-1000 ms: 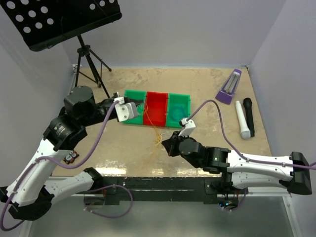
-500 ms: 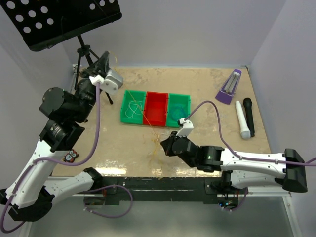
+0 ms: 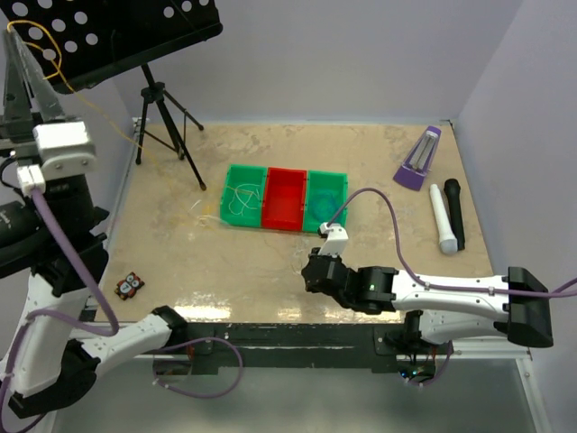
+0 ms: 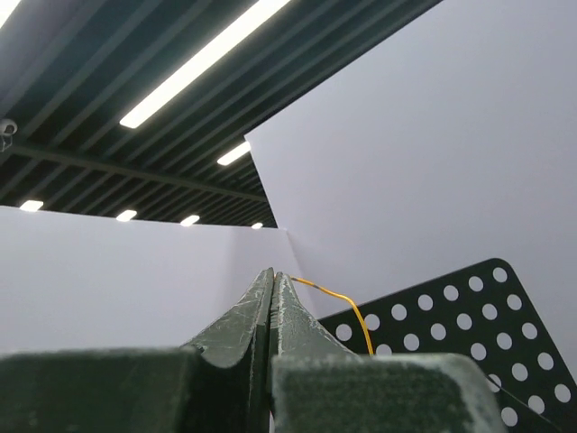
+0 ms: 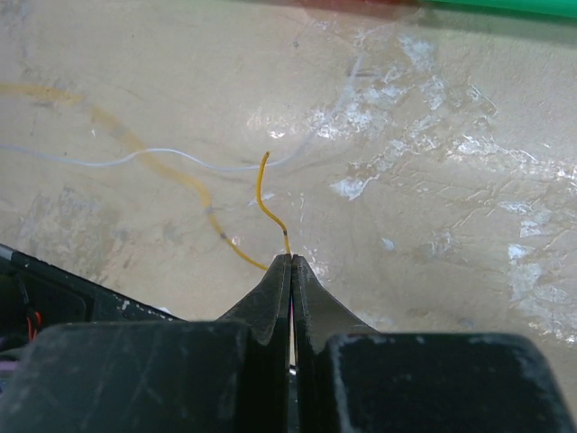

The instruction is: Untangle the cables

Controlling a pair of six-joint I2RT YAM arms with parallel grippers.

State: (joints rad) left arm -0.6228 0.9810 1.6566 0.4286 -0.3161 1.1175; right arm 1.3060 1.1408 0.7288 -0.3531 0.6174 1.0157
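High at far left, left claw is pinching one yellow cable, jaws fully closed. The cable is looping off in front of one black perforated music stand. Right claw is sitting low over the counter, jaws fully closed, also pinching yellow cable, a short end sticking up past its tips. One white cable is lying flat on the counter just beyond the right claw; white cable is also showing in the left green bin. One tray with three bins is sitting mid-counter: two green, one red between. Two mics are lying side by side at right: one white microphone, one black microphone. One purple object is lying near them.
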